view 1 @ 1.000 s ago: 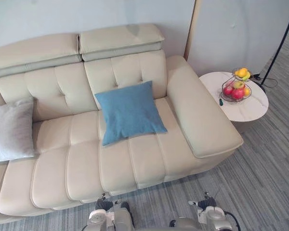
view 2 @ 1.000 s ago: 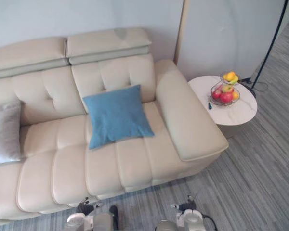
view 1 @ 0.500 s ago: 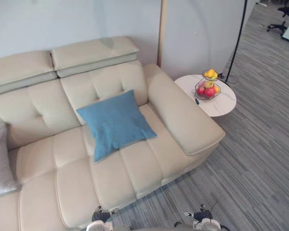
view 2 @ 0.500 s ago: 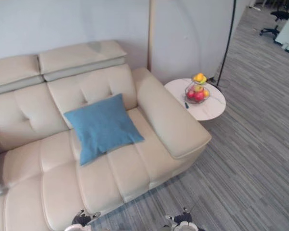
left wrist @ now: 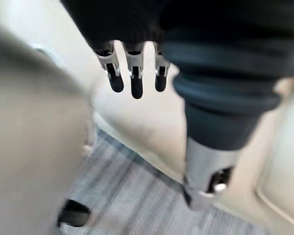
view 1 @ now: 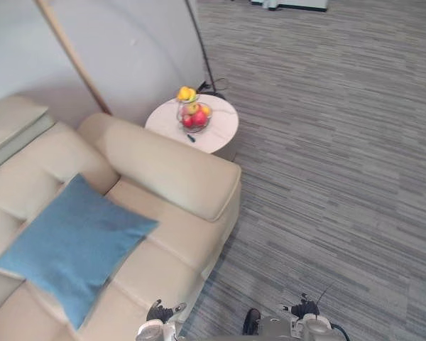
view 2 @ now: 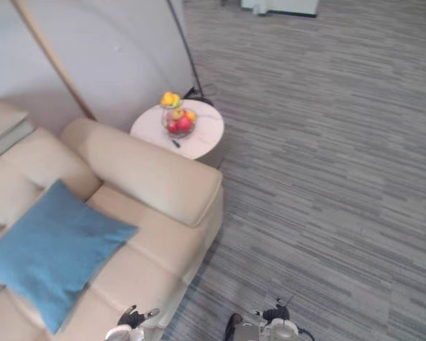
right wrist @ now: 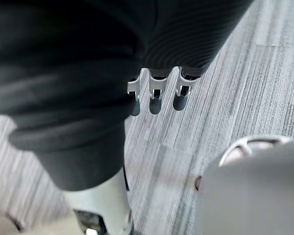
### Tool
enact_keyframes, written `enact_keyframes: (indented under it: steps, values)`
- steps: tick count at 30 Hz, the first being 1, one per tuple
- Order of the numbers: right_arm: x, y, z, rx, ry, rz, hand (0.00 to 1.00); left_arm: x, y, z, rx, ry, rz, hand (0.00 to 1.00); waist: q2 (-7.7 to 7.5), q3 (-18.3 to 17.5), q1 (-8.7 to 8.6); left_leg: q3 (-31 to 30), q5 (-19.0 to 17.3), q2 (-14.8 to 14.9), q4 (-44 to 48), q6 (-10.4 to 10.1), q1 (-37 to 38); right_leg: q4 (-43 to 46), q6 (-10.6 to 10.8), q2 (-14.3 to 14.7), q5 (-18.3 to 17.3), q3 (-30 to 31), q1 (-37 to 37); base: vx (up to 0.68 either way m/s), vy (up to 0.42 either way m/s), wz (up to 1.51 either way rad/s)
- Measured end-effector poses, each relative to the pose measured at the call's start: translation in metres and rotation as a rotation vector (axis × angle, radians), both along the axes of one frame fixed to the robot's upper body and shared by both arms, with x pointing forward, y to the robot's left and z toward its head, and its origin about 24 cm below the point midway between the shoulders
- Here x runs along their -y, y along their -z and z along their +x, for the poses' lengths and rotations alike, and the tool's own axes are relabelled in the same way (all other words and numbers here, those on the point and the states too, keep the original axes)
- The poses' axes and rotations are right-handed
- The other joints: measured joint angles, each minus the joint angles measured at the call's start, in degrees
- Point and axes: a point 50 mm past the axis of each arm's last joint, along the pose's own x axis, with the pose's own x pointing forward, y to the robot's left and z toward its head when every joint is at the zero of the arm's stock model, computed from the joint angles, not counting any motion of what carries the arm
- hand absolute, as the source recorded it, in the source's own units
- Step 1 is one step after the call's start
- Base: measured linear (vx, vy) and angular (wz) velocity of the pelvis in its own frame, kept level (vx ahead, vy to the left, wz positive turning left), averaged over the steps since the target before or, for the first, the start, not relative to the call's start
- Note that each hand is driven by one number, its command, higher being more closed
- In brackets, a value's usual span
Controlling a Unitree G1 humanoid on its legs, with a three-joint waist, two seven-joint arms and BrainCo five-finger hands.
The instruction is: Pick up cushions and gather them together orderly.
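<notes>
A blue square cushion [view 1: 71, 249] lies flat on the seat of the cream leather sofa [view 1: 172, 172], near its right armrest. My left hand [left wrist: 136, 84] hangs down beside the sofa's front, fingers straight and holding nothing. My right hand [right wrist: 156, 99] hangs over the grey carpet, fingers also relaxed and empty. Both hands are well below and apart from the cushion.
A round white side table [view 1: 218, 136] stands past the armrest with a wire fruit basket [view 1: 192, 116] on it. A black floor lamp pole [view 1: 199, 50] and a wooden strip [view 1: 71, 53] rise by the wall. Grey carpet [view 1: 341, 177] stretches to the right.
The camera has swung to the right: the sofa and blue cushion have slid to the lower left, the grey cushion has left the picture, and much more carpet shows.
</notes>
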Motion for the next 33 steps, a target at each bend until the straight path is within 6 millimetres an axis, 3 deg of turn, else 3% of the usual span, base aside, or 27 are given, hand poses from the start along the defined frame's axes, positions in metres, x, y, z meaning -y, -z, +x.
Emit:
enact_keyframes:
  steps: [1, 4, 6, 7, 9, 12, 13, 16, 18, 19, 21, 23, 24, 25, 27, 28, 29, 30, 31, 33]
  values:
    - [-0.001, 0.0, 0.0, -0.001, 0.003, 0.004, 0.0, 0.0, -0.001, 0.002, 0.012, -0.001, 0.001, 0.0, -0.11, 0.03, 0.46, -4.51, -1.95, -2.86, -1.29, -1.57, -2.56, 0.06, 0.14, 0.89, -0.21, 3.46, 0.54, 0.16, 0.004, -1.42]
    - [-0.001, -0.001, 0.003, 0.009, 0.0, 0.004, 0.0, 0.001, -0.003, 0.003, 0.033, -0.008, 0.004, 0.0, -0.22, 0.08, 1.44, -17.75, -4.26, -11.38, -14.19, -3.65, -6.04, 0.12, 1.85, 3.02, -0.69, 12.62, 0.44, 0.15, 0.078, -1.75]
    - [-0.001, 0.0, 0.001, 0.001, 0.0, 0.001, 0.0, 0.002, -0.003, 0.004, 0.037, -0.008, 0.001, 0.0, -0.28, 0.03, 2.34, -27.05, -3.12, -14.5, -24.69, -2.8, -5.91, 1.36, 2.67, 4.59, -1.2, 18.45, -0.56, 0.18, 0.197, -2.03]
    - [-0.002, 0.001, 0.0, -0.004, 0.002, 0.001, 0.0, 0.001, -0.003, 0.002, 0.032, -0.011, 0.003, 0.0, -0.29, 0.04, 2.5, -28.26, 0.42, -14.35, -27.86, -4.11, -5.1, 2.98, 3.68, 5.56, -2.11, 21.42, -1.26, 0.19, 0.183, -1.65]
    - [-0.007, 0.001, -0.002, -0.002, 0.01, 0.008, 0.0, -0.005, -0.004, 0.006, 0.039, -0.008, 0.019, 0.0, -1.98, -0.17, 2.0, -23.24, -0.42, -14.02, -29.54, -3.05, -2.92, 3.36, 5.18, 4.92, -2.62, 24.32, -1.31, 0.24, 0.156, -1.25]
    - [-0.015, 0.002, 0.0, 0.0, 0.01, 0.027, 0.0, -0.008, -0.006, 0.01, 0.051, -0.003, 0.027, 0.0, -3.8, -0.85, 2.89, -15.67, -1.21, -13.08, -31.95, -2.63, -1.16, 3.09, 6.6, 4.12, -1.73, 26.39, -3.19, 0.25, 0.152, -1.13]
    - [-0.017, 0.002, 0.0, 0.0, 0.01, 0.03, 0.0, -0.008, -0.007, 0.012, 0.053, -0.001, 0.028, 0.0, -3.93, -0.88, 3.15, -13.33, -1.21, -12.75, -32.96, -2.6, 0.13, 2.37, 7.36, 3.38, -1.09, 23.92, -3.33, 0.22, 0.086, -1.22]
    - [-0.017, 0.0, 0.005, 0.016, 0.015, 0.032, 0.0, -0.004, -0.004, 0.006, 0.029, 0.0, 0.016, 0.0, -2.34, -0.55, 3.25, -6.86, -1.18, -11.06, -34.4, -2.56, 5.25, 3.35, 8.85, 1.1, 1.21, 10.46, -3.94, 0.21, 0.042, -1.19]
    - [-0.017, 0.001, 0.006, 0.012, 0.012, 0.034, 0.0, -0.003, -0.002, 0.004, 0.011, 0.031, 0.02, 0.0, -2.09, -0.95, 3.2, -3.12, -1.18, -11.2, -34.88, -2.56, 7.37, 3.69, 6.61, -3.14, -0.14, -7.24, -4.35, 0.21, -0.039, -1.01]
    - [-0.017, 0.001, 0.006, 0.006, 0.011, 0.034, 0.0, -0.005, -0.002, 0.004, 0.006, 0.045, 0.03, 0.0, -2.56, -1.22, 3.2, -2.69, -1.19, -11.4, -34.95, -2.57, 8.0, 3.66, 4.91, -3.25, 0.41, -9.6, -4.26, 0.25, -0.08, -1.14]
    - [-0.008, 0.0, 0.009, 0.004, 0.006, 0.012, 0.0, 0.0, 0.001, 0.0, -0.027, 0.069, 0.017, 0.0, -0.74, -0.82, 3.11, -2.64, -0.99, -11.23, -32.59, -2.92, 8.27, 3.26, 2.7, -2.37, 1.59, -9.01, -3.72, 0.27, -0.074, -0.99]
    - [0.001, 0.003, 0.0, -0.036, 0.02, -0.004, 0.0, 0.001, 0.001, 0.001, -0.029, 0.109, 0.024, 0.0, -1.01, -0.29, 2.58, -5.24, -3.61, -12.61, -33.76, -3.56, 8.09, 0.69, 2.02, -2.46, 1.21, -6.0, -1.04, 0.2, -0.019, -0.53]
    - [0.005, 0.005, -0.008, -0.052, 0.05, -0.005, 0.0, 0.003, 0.001, 0.003, -0.027, 0.13, 0.03, 0.0, -0.82, -0.33, 2.41, -6.26, -2.96, -12.12, -33.83, -3.67, 7.65, 0.18, 1.84, -2.26, 0.91, -6.03, 0.32, 0.2, -0.03, -0.36]
    - [0.007, 0.005, -0.01, -0.055, 0.068, -0.004, 0.0, 0.003, 0.0, 0.004, -0.025, 0.146, 0.036, 0.0, -0.4, -0.11, 2.37, -6.75, 0.36, -11.05, -31.25, -4.14, 7.2, 0.05, 2.32, -1.56, 0.3, -5.96, 1.72, 0.18, -0.04, -0.28]
    - [0.003, 0.006, -0.011, -0.053, 0.072, 0.006, 0.0, 0.002, -0.003, 0.01, 0.001, 0.141, 0.041, 0.0, -1.07, 0.85, 2.25, -7.08, 0.98, -8.58, -15.23, -3.79, 2.91, -2.05, 3.73, -1.2, -0.95, -4.96, 5.24, 0.11, -0.001, -0.36]
    - [0.004, 0.005, -0.01, -0.037, 0.085, 0.007, 0.0, 0.0, -0.005, 0.014, 0.021, 0.135, 0.045, 0.0, -0.88, 1.15, 2.31, -7.91, 4.55, -6.38, -3.73, -1.01, -1.67, -3.43, 3.22, -0.33, -2.29, -3.7, 7.35, 0.14, 0.095, -0.52]
    - [0.001, 0.005, -0.009, -0.029, 0.1, 0.017, 0.0, 0.001, -0.006, 0.016, 0.034, 0.121, 0.041, 0.0, -0.7, 1.91, 2.83, -9.51, 4.25, -5.46, 4.26, -0.15, -5.55, -3.45, 2.7, 0.22, -3.34, -1.72, 8.93, 0.18, 0.129, -0.66]
    - [0.002, 0.004, -0.007, -0.021, 0.109, 0.015, 0.0, 0.002, -0.007, 0.018, 0.043, 0.123, 0.04, 0.0, -0.48, 1.93, 3.1, -10.56, 1.24, -5.78, 5.8, 0.47, -6.9, -3.17, 2.74, 0.33, -3.97, -0.41, 9.29, 0.25, 0.224, -1.15]
    - [0.001, 0.004, -0.006, -0.018, 0.126, 0.02, 0.0, 0.003, -0.01, 0.024, 0.069, 0.124, 0.042, 0.0, -0.73, 2.12, 3.63, -13.41, -4.18, -8.13, 1.9, 0.41, -10.17, -2.97, 2.43, -0.21, -4.5, 3.75, 9.61, 0.2, 0.209, -1.15]
    - [-0.002, 0.003, 0.0, -0.003, 0.13, 0.034, 0.0, 0.002, -0.013, 0.03, 0.098, 0.125, 0.048, 0.0, -1.15, 2.98, 3.92, -15.89, -5.66, -10.38, -5.85, -0.05, -12.43, -2.33, 3.83, -1.37, -5.39, 8.09, 9.46, 0.22, 0.257, -1.22]
